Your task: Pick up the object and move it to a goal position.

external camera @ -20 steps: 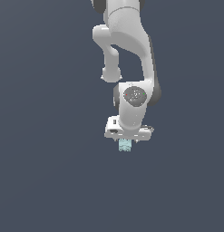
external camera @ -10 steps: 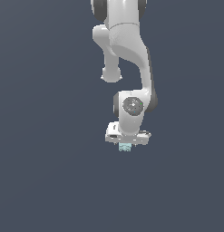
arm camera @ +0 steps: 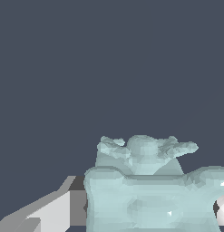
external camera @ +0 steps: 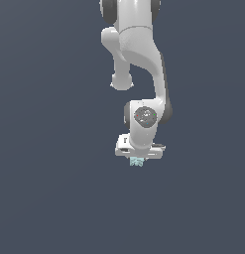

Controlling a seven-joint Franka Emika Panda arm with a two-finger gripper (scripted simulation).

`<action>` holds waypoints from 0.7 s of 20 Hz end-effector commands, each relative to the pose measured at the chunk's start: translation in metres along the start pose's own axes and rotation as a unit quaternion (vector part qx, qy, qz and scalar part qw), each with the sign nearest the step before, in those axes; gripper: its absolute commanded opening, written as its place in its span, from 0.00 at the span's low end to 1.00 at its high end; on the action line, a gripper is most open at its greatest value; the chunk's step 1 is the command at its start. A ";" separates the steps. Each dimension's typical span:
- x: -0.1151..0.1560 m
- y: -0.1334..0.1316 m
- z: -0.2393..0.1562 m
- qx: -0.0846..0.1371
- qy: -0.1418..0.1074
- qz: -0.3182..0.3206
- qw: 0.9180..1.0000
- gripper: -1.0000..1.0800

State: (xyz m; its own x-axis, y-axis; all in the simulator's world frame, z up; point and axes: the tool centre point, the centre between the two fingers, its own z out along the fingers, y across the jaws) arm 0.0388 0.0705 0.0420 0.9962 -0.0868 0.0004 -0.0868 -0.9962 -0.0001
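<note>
Here the gripper (external camera: 138,159) points straight down and is clenched on the object (external camera: 137,161), which sits between its fingers and pokes out just below them; in the wrist view the object (arm camera: 149,190) lies broadside, its wings spread across the fingers. No goal marker shows, so which way to carry it cannot be told.

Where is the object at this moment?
In the exterior view the object sits just below the end effector, low and slightly to that view's right of centre, clamped in it; the wrist view shows it close up.
</note>
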 end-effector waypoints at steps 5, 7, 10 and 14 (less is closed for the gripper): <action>0.001 0.000 -0.001 0.000 0.001 -0.001 1.000 0.00; 0.002 0.000 -0.004 0.002 0.003 -0.005 1.000 0.00; 0.006 -0.001 -0.013 0.005 0.009 -0.015 1.000 0.00; 0.015 -0.003 -0.031 0.012 0.021 -0.036 0.999 0.00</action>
State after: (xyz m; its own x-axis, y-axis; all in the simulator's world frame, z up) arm 0.0500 0.0718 0.0654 0.9990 -0.0322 0.0319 -0.0317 -0.9993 -0.0180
